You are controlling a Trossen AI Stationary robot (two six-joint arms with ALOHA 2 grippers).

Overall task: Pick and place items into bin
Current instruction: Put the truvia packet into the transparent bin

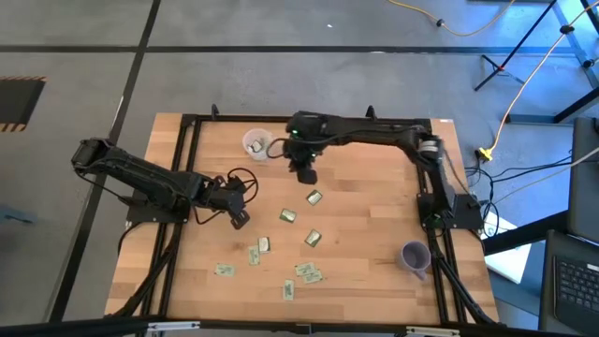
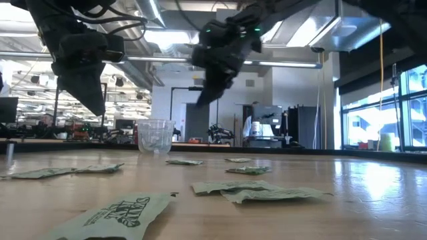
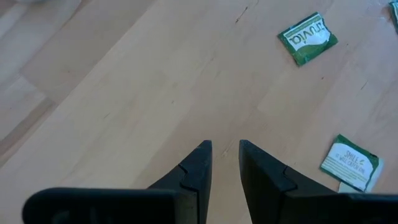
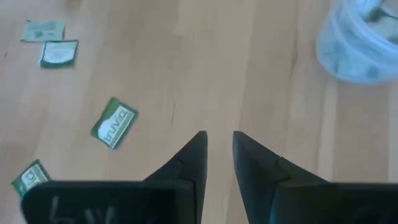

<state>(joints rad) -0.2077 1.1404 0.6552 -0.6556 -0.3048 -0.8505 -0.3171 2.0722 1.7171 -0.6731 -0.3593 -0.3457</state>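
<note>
Near edge of the wooden table (image 1: 374,243): a loose scatter of flat packets (image 1: 309,272), pale green and white, lies flat on the boards; in the low view the closest packet (image 2: 115,215) fills the foreground, with others (image 2: 257,192) behind it.

Middle of the table, left side: the left arm reaches in from the left edge, its links folded low, and its left gripper (image 1: 240,220) hangs above bare wood just left of the packet scatter. In the left wrist view the two dark fingers (image 3: 194,171) stand a narrow gap apart with nothing between them; a green packet (image 3: 307,39) and a white-faced one (image 3: 350,163) lie on the wood beyond.

Right front: a purple cup (image 1: 415,255) stands upright beside the right arm's base, apart from the packets.

Far side: the right arm runs along the back edge from the right and bends down at its wrist, so that the right gripper (image 1: 304,174) points at the table just beside the bin (image 1: 256,143). Its fingers (image 4: 189,158) are likewise slightly parted and empty, above bare wood. The bin, a clear cup, stands upright near the back edge, left of this gripper and not touching it; the right wrist view shows pale packets (image 4: 367,18) already lying inside it.
</note>
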